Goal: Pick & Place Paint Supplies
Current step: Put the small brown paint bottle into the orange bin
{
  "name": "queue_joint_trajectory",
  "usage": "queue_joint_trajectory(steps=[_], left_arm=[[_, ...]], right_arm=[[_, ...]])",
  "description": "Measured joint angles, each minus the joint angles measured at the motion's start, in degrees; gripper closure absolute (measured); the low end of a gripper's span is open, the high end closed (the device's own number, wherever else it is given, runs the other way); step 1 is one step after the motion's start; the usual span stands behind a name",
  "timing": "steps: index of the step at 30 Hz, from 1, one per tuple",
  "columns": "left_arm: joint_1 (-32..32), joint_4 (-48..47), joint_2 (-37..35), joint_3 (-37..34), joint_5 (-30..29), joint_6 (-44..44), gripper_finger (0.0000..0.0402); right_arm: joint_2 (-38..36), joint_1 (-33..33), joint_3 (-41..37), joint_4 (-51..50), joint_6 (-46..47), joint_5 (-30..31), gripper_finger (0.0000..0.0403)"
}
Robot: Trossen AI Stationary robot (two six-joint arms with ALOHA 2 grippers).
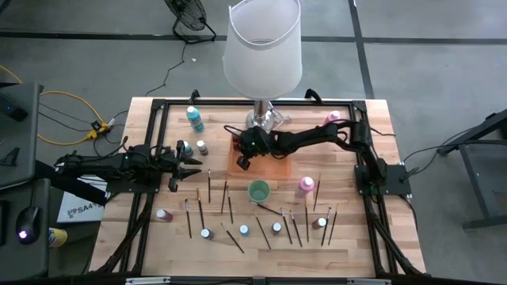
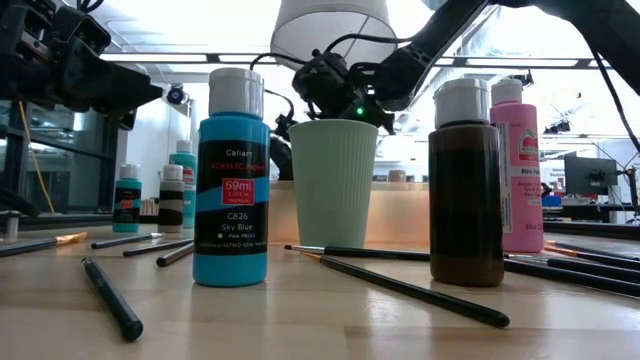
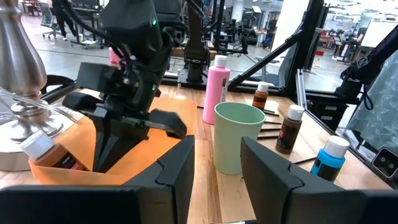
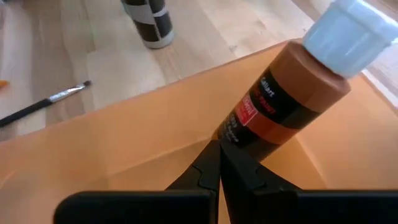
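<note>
**Brown bottle lying in the orange tray, right claw pinched shut above it**

Brushes [image 1: 209, 188] and small paint bottles lie scattered over the wooden table [image 1: 158, 245] when you look straight down on it. The right gripper [image 1: 244, 162] has reached across to the orange tray [image 1: 273, 168] beside the lamp [image 1: 263, 47]. The left gripper [image 1: 196, 168] hovers near the table's left edge, its fingers a narrow way apart with nothing between them. A pale green cup [image 1: 259, 191] stands in the middle, a pink bottle [image 1: 305, 187] just right of it, and a teal bottle [image 1: 194, 119] sits up by the frame.

From table height, a sky-blue bottle [image 2: 231, 180] and a dark brown bottle [image 2: 465, 185] stand close in front, the green cup [image 2: 333, 183] between and behind them, with the right arm's gripper hanging above the cup. Brushes [image 2: 110, 297] lie flat on the boards.

Past the left wrist's own fingers [image 3: 176, 168] you see the cup [image 3: 239, 137], the pink bottle [image 3: 217, 84] behind it, and the right gripper [image 3: 115, 146] down in the orange tray [image 3: 155, 146].

The right wrist shows its fingertips [image 4: 219, 163] pressed together, empty, right by a brown bottle [image 4: 292, 93] with a white cap lying tilted in the tray [image 4: 124, 137].
</note>
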Motion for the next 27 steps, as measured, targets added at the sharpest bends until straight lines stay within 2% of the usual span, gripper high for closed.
queue_joint_trajectory(steps=[11,20,24,27], left_arm=[[0.0,0.0,0.0,0.0,0.0,0.0,0.0275],[0.0,0.0,0.0,0.0,0.0,0.0,0.0275],[0.0,0.0,0.0,0.0,0.0,0.0,0.0275],[0.0,0.0,0.0,0.0,0.0,0.0,0.0275]], right_arm=[[0.5,0.2,0.0,0.4,-1.5,9.0,0.0400],[0.9,0.2,0.0,0.4,-2.9,9.5,0.0400],[1.1,0.2,-0.1,-0.9,-3.0,6.9,0.0400],[1.1,0.3,-0.1,-0.8,-3.0,7.3,0.0400]])
